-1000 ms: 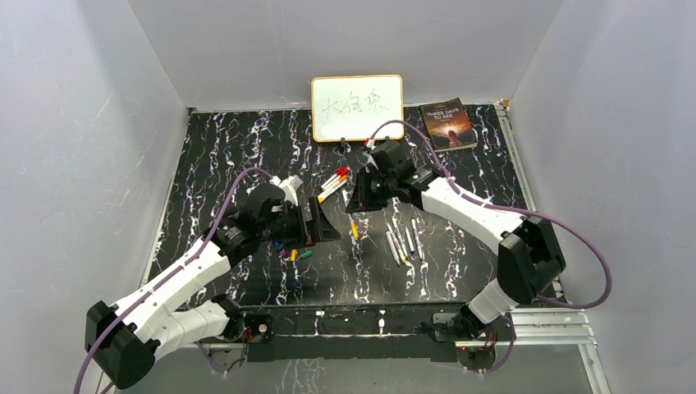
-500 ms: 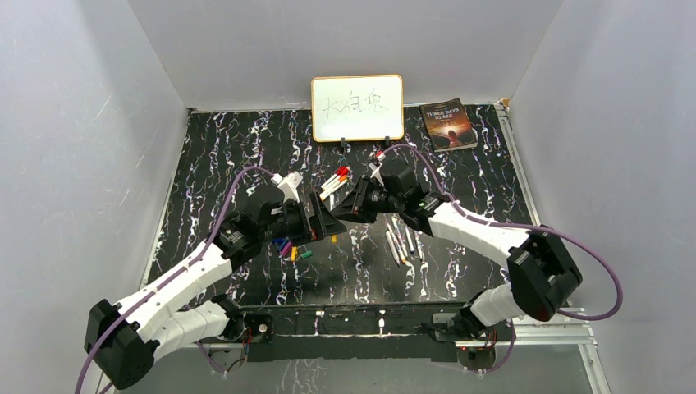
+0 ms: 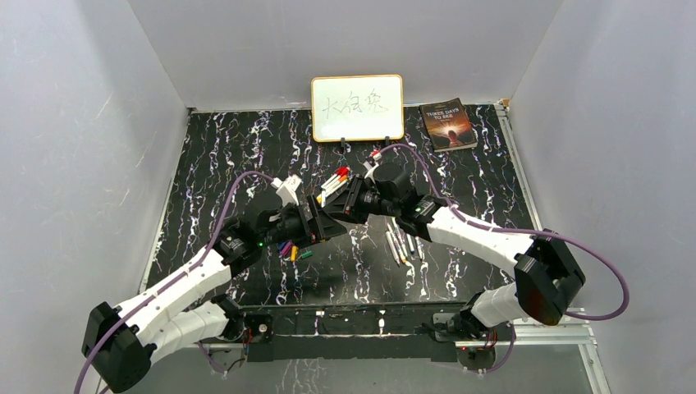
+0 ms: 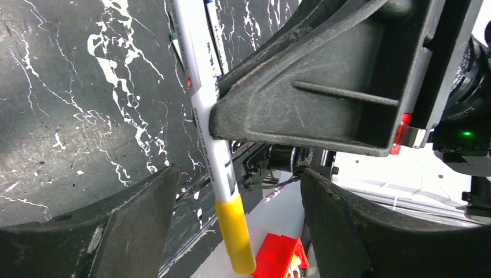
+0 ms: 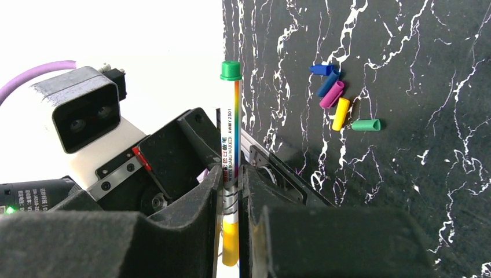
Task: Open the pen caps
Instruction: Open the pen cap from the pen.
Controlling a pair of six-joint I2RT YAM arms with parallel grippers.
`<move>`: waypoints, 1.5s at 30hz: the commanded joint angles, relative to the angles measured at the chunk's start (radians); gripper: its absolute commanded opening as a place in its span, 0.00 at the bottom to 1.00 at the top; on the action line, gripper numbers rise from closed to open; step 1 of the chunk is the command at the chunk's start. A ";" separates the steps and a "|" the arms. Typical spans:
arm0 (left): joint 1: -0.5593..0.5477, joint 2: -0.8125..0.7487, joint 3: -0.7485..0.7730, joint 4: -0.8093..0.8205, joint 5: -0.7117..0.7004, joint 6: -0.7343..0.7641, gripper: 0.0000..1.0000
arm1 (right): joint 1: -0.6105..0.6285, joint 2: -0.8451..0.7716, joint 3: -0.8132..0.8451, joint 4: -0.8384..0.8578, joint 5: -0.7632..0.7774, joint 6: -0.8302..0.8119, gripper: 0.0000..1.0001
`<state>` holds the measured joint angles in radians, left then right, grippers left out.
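Arms meet over the middle of a black marbled table (image 3: 246, 148). The right gripper (image 5: 230, 191) is clamped tight on the white barrel of a pen (image 5: 230, 133), which has a green plug at one end and a yellow cap (image 4: 234, 231) at the other. The left gripper (image 4: 237, 185) faces it with its fingers (image 4: 133, 226) apart, one on each side of the yellow cap and not touching it. The cap is still on the pen. Five loose caps (image 5: 340, 113), two blue, one purple, one yellow and one green, lie close together on the table below the left gripper. Several uncapped pens (image 3: 402, 240) lie side by side under the right arm. A few more pens (image 3: 336, 175), one red-capped, lie just behind the grippers. A whiteboard (image 3: 357, 107) and a book (image 3: 448, 125) sit at the far edge.
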<state>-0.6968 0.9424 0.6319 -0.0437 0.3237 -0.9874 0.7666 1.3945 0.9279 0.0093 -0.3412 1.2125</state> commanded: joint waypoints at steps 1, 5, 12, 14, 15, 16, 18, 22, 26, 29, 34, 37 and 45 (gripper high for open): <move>-0.012 -0.040 0.000 0.043 0.006 -0.020 0.73 | 0.019 -0.008 0.056 0.040 0.064 0.035 0.00; -0.015 -0.064 -0.014 0.042 -0.011 -0.028 0.68 | 0.031 -0.003 0.077 0.011 0.093 0.040 0.00; -0.021 -0.061 -0.022 0.053 -0.008 -0.039 0.45 | 0.054 -0.026 0.055 -0.001 0.142 0.062 0.00; -0.023 -0.062 -0.024 0.051 -0.013 -0.039 0.41 | 0.057 -0.031 0.052 -0.001 0.147 0.067 0.00; -0.024 -0.064 -0.023 0.049 -0.016 -0.040 0.39 | 0.059 -0.035 0.050 -0.002 0.149 0.068 0.00; -0.026 -0.067 -0.023 0.047 -0.019 -0.039 0.36 | 0.061 -0.036 0.049 -0.004 0.151 0.068 0.00; -0.026 -0.068 -0.026 0.045 -0.020 -0.039 0.18 | 0.063 -0.042 0.047 -0.014 0.160 0.068 0.00; -0.028 -0.058 -0.018 0.028 -0.018 -0.036 0.00 | 0.063 -0.059 0.030 -0.014 0.172 0.071 0.00; -0.033 -0.054 -0.020 0.024 -0.014 -0.036 0.00 | 0.063 -0.062 0.024 -0.015 0.167 0.068 0.00; -0.035 -0.059 -0.023 0.025 -0.015 -0.036 0.00 | 0.064 -0.057 0.028 -0.032 0.158 0.061 0.12; -0.036 -0.048 -0.017 0.024 -0.006 -0.029 0.00 | 0.076 -0.045 0.037 -0.049 0.157 0.059 0.31; -0.036 -0.037 -0.013 0.029 -0.002 -0.025 0.00 | 0.097 -0.021 0.059 -0.054 0.162 0.057 0.33; -0.041 -0.018 0.003 0.018 0.002 -0.017 0.00 | 0.169 0.037 0.108 -0.066 0.183 0.045 0.24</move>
<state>-0.7292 0.9279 0.6003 -0.0387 0.3103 -1.0203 0.8986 1.4170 0.9699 -0.0654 -0.1726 1.2762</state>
